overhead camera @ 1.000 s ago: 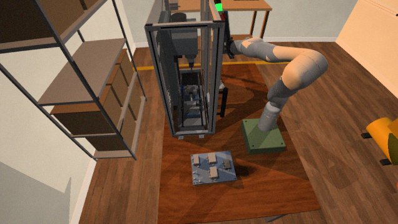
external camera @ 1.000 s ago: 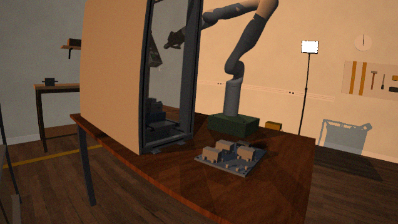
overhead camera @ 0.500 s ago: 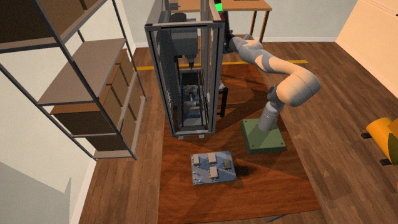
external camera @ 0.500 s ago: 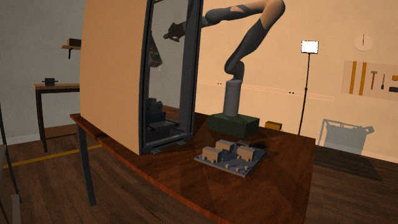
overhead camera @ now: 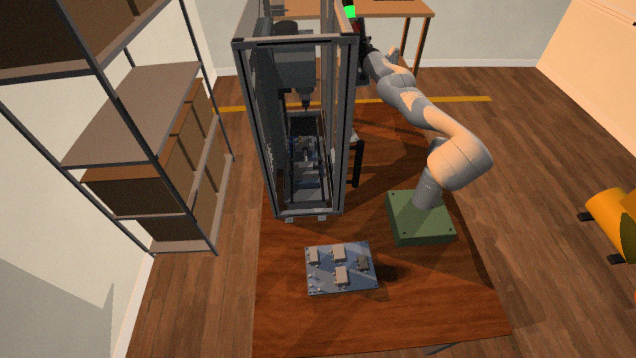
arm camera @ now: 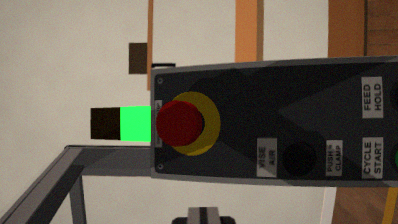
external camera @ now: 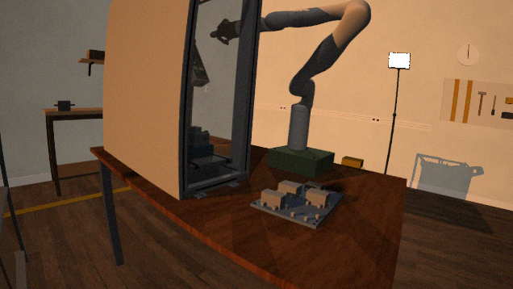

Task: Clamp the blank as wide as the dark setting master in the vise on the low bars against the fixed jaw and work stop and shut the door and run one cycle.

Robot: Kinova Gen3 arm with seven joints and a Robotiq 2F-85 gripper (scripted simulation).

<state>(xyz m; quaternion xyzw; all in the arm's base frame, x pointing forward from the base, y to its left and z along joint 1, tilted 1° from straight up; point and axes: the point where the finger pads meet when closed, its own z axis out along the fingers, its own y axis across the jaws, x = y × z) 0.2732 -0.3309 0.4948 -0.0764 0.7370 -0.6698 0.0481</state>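
Wood table (overhead camera: 400,315) (external camera: 343,242): carries the guard, the arm's base and the plate.
Guard (overhead camera: 295,42) (external camera: 145,101): tall, grey frame, standing on the table; vise inside. Can't tell if the vise has a block in it.
Arm (overhead camera: 410,100) (external camera: 319,58): up from the green base (overhead camera: 425,227) (external camera: 300,161), elbow high, reaching past the guard to the panel.
Panel (overhead camera: 361,76) (external camera: 199,78) (arm camera: 250,100): dark, tilted, right by the claw.
Plate (overhead camera: 325,288) (external camera: 294,216): flat on the table, well apart from the claw.
Claw (overhead camera: 364,42) (external camera: 212,35) (arm camera: 203,215): narrow, fingers together, nothing held. Wrist view has the tips just off the panel's long edge; contact can't be told.
Blanks: three pale ones on the plate, left (overhead camera: 313,255) (external camera: 273,198), middle (overhead camera: 339,252) (external camera: 289,188), front (overhead camera: 341,275) (external camera: 317,197). All far below the claw. Can't tell which matches the master's width.
Master (overhead camera: 362,262) (external camera: 313,185): dark, on the plate with them.
Stop button (arm camera: 179,123): red, yellow ring.
Green lamp (overhead camera: 349,11) (arm camera: 135,123): lit.
Knob (arm camera: 299,158): black, near the claw; in or out, can't tell.
Start button (arm camera: 396,160): green, cut by the picture edge.
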